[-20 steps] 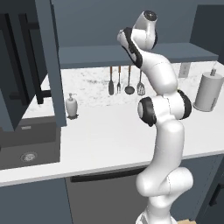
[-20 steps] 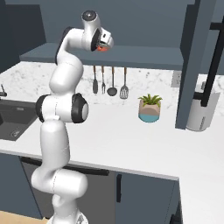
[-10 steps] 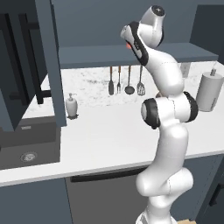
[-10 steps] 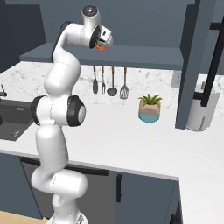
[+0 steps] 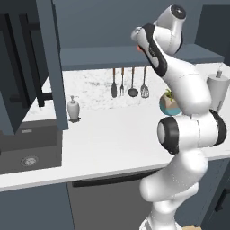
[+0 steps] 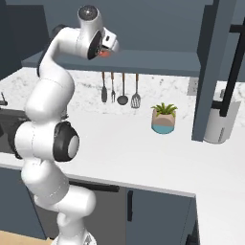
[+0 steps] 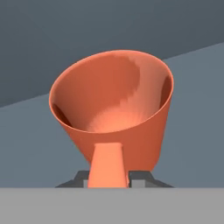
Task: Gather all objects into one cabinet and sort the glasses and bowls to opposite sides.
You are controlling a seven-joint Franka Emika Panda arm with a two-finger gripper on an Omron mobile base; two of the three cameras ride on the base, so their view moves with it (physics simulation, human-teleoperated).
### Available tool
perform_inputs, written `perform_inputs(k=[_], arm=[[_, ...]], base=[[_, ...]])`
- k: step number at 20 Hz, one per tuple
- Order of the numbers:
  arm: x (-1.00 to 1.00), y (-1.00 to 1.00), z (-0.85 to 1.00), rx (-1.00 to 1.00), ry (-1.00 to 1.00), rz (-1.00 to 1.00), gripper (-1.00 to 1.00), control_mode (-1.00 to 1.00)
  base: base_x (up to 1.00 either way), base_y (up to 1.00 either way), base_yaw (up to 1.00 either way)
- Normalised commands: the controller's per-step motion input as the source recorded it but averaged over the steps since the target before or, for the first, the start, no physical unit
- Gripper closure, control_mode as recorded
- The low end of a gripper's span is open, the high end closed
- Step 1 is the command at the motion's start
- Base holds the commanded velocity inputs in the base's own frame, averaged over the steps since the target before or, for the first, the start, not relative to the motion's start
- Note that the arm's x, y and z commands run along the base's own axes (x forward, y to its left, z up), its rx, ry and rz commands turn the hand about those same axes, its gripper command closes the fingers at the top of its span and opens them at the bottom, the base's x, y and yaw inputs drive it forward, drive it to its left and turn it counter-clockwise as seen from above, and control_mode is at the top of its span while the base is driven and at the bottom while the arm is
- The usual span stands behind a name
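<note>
Carrying step, by the look of it: orange cup [image 7: 114, 118] clenched in the claw [image 7: 108, 177], handle of the cup pinched between the two tips, mouth facing the hand camera. Held high, up near the dark shelf [image 5: 134, 56], a sliver of orange [image 6: 104, 53] peeking out below the wrist in the right base view. Probably on the way to a wall cabinet, not yet set down.

From the left: open cabinet door [image 5: 49, 67] with its long black bar handle [image 5: 31, 54], hanging down in front of the counter [image 5: 103, 139]; dark sink [image 5: 27, 152] below it; white soap bottle [image 5: 73, 108] just beside the door's lower edge. Then four hanging utensils [image 5: 128, 83] on the back wall, a small potted plant [image 6: 163, 119], and a white paper-towel roll [image 6: 219, 122] behind a second tall door [image 6: 210, 72] at the far right.

Next move, as a guess: swinging the cup sideways toward whichever cabinet is chosen, keeping it upright and level with the shelf inside. Likely obstacles: the edge of the open door and the shelf lip close by the hand. Mug and bowls unseen here.
</note>
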Motion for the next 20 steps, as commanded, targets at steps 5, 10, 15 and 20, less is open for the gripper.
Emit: perform_inputs(k=[5, 10, 15, 20], arm=[[-1.0, 0.0, 0.0, 0.0, -0.23, 0.0, 1.0, -1.0], [-1.0, 0.0, 0.0, 0.0, -0.16, 0.01, 1.0, -1.0], [-1.0, 0.0, 0.0, 0.05, -0.04, 0.17, 1.0, -1.0], [-1.0, 0.0, 0.0, 0.06, -0.01, 0.2, 1.0, -1.0]], base=[[0.0, 0.0, 0.0], [0.0, 0.0, 0.0], [0.0, 0.0, 0.0], [0.0, 0.0, 0.0]])
